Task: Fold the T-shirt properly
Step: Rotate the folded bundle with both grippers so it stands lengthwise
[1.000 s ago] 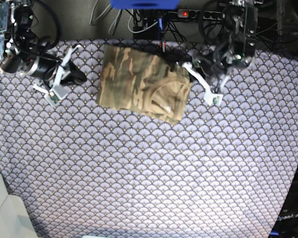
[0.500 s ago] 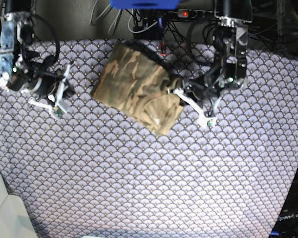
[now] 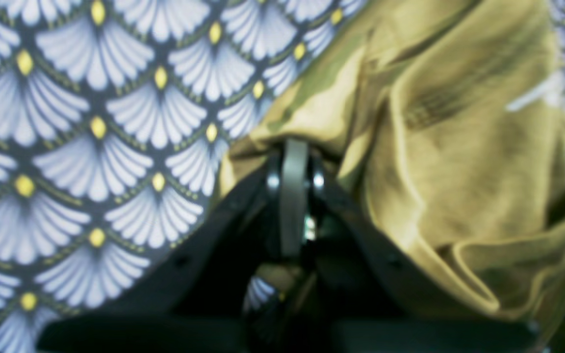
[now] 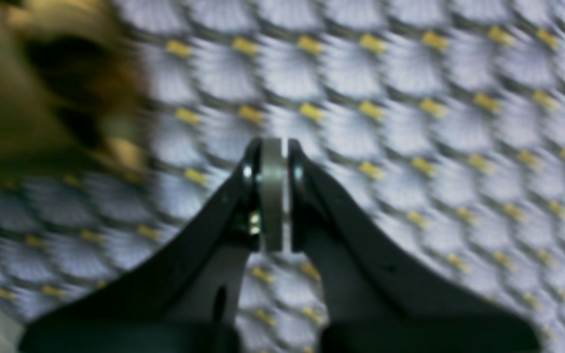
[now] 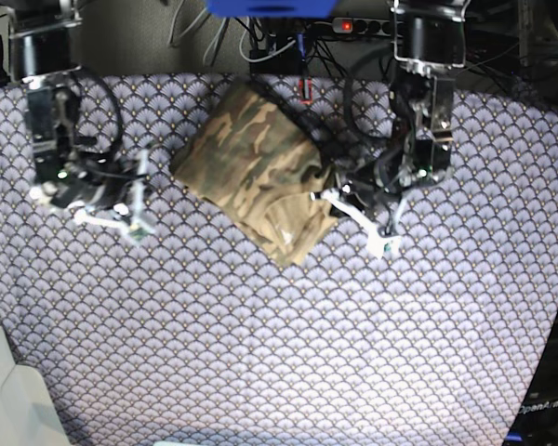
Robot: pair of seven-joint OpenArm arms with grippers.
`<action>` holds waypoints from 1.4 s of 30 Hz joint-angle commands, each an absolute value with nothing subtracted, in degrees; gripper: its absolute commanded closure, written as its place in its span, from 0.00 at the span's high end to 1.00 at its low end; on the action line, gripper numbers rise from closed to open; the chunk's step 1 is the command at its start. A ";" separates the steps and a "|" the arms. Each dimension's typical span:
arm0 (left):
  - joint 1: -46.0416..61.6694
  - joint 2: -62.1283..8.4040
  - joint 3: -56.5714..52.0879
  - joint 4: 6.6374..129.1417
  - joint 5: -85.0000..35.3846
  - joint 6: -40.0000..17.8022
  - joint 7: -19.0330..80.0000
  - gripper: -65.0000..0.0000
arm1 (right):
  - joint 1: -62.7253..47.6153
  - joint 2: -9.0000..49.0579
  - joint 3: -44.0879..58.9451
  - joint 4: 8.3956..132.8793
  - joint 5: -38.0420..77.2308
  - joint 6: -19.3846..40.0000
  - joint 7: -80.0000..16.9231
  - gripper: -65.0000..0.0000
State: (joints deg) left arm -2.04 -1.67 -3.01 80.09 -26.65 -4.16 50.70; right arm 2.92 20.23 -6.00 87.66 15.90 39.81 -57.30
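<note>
The T-shirt, a camouflage bundle folded into a rough rectangle, lies skewed on the far middle of the purple fan-patterned tablecloth. My left gripper is at its right-hand corner. In the left wrist view that left gripper is shut, its tips buried in a fold of the T-shirt. My right gripper hovers left of the shirt, apart from it. In the right wrist view the right gripper is shut on nothing above the cloth, with the T-shirt blurred at the upper left.
Cables and a power strip run along the table's far edge behind the shirt. A blue object sits at the top centre. A pale bin edge shows at the front left.
The left gripper has dragged its corner of the shirt toward the front and the view's left, turning the bundle. The right gripper has moved toward the front and slightly right.
</note>
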 commanded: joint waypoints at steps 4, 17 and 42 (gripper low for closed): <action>-5.23 -0.13 -3.03 79.16 -27.30 -4.35 48.84 0.00 | 0.31 18.77 -6.99 91.56 16.66 40.00 -56.57 0.00; -12.35 2.86 2.42 72.13 -27.30 -4.26 44.00 0.00 | -7.87 18.07 -6.99 101.14 16.66 40.00 -56.48 0.00; -14.99 -2.86 0.40 77.49 -27.65 -4.18 45.14 0.00 | -16.84 14.81 -6.99 109.58 16.84 40.00 -56.48 0.00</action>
State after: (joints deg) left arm -14.09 -2.98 0.38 76.55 -27.14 -4.05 46.00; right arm -16.88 14.46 -7.14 108.55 15.97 39.79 -57.32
